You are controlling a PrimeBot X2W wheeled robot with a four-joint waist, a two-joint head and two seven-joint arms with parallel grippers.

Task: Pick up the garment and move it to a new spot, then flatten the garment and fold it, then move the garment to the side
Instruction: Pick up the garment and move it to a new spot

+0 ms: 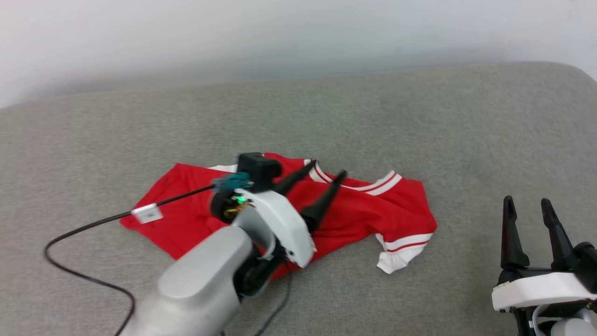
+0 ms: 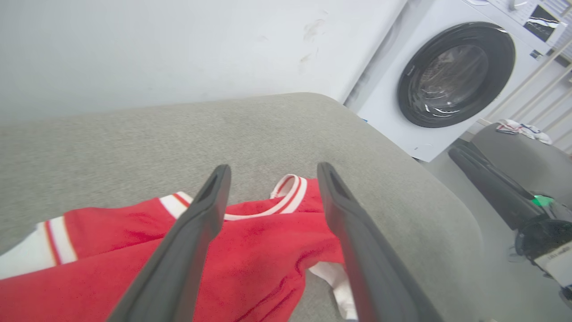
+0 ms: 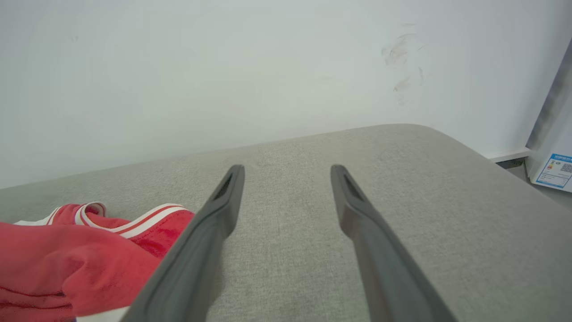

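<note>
The head view looks forward and down over the grey fabric cushion [image 1: 419,116]. The left wrist view sits close above the red jersey with white striped trim [image 2: 268,241], facing a white front-loading washing machine [image 2: 456,76]. The right wrist view skims low toward the pale wall [image 3: 223,67]. All share jersey and cushion.

The garment [image 1: 373,205] lies on the table [image 1: 419,116], left of centre in the head view. Its collar is at the far edge, and one sleeve is at the near right corner. The left pincer [image 1: 328,168] is over the garment, fingers pointing toward the collar. A cable [image 1: 84,228] runs from the left wrist, across the garment's left part, onto the table. The right pincer [image 1: 526,200] is over bare table, right of the garment and well apart from it. The wall [image 1: 280,37] is behind the table. A washer [image 2: 456,76] stands beyond the table's right end, against the wall.
</note>
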